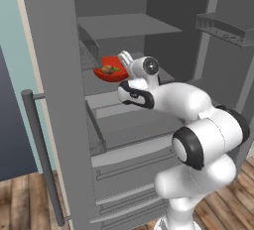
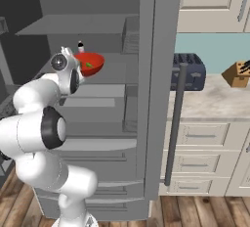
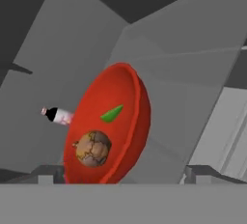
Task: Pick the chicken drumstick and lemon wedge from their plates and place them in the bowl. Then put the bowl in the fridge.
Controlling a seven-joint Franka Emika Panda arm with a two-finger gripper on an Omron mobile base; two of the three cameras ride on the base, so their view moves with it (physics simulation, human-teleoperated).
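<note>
The red bowl (image 1: 112, 72) (image 2: 91, 63) (image 3: 112, 121) rests on a middle shelf inside the open grey fridge (image 1: 54, 75) (image 2: 156, 74). In the bowl lie the brown chicken drumstick (image 3: 93, 148) (image 1: 107, 69) and the small green lemon wedge (image 3: 111, 113) (image 1: 116, 68). My gripper (image 1: 125, 59) (image 2: 73, 60) (image 3: 125, 175) is open just in front of the bowl. Its two fingertips (image 3: 48, 172) stand wide apart on either side of the bowl's near edge, with no visible grip on it. The plates are out of view.
A small bottle (image 3: 59, 115) (image 2: 80, 46) stands behind the bowl on the same shelf. Both fridge doors stand open beside my arm, one with a door rack (image 1: 228, 26). Drawers (image 1: 129, 174) lie below. A toaster (image 2: 188, 72) and knife block (image 2: 238, 73) sit on the counter (image 2: 215, 103).
</note>
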